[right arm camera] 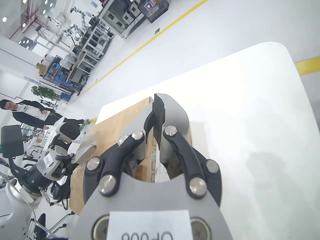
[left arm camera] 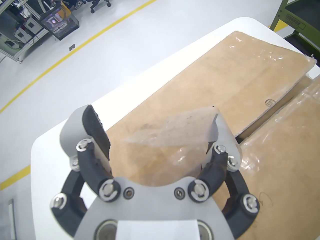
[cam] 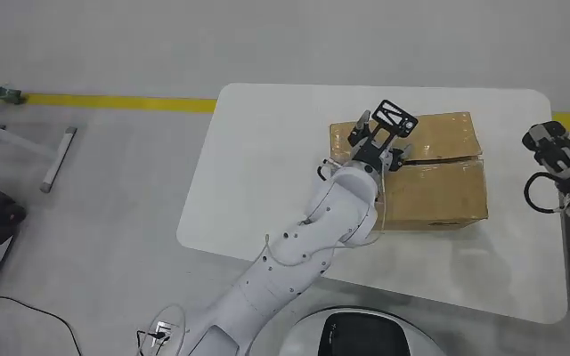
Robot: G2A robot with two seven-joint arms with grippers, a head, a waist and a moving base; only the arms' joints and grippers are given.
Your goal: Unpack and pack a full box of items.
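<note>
A brown cardboard box [cam: 436, 178] stands on the right half of the white table [cam: 258, 160], its two top flaps down with a narrow seam [left arm camera: 270, 118] between them. My left gripper [cam: 381, 135] hovers over the box's left end, open. A crumpled strip of clear tape [left arm camera: 175, 131] clings to one of its fingers [left arm camera: 222, 131] and stretches across the gap between them. My right gripper [cam: 545, 142] is at the table's right edge, shut with nothing in it. From there the box [right arm camera: 115, 123] and the left gripper [right arm camera: 75, 151] lie beyond its fingertips [right arm camera: 158, 111].
The table's left half and front strip [cam: 463, 267] are bare. A yellow line [cam: 116, 101] runs across the floor behind the table. A grey stand [cam: 58, 158] lies on the floor at left. A green metal frame [left arm camera: 287, 1] stands near the table's corner.
</note>
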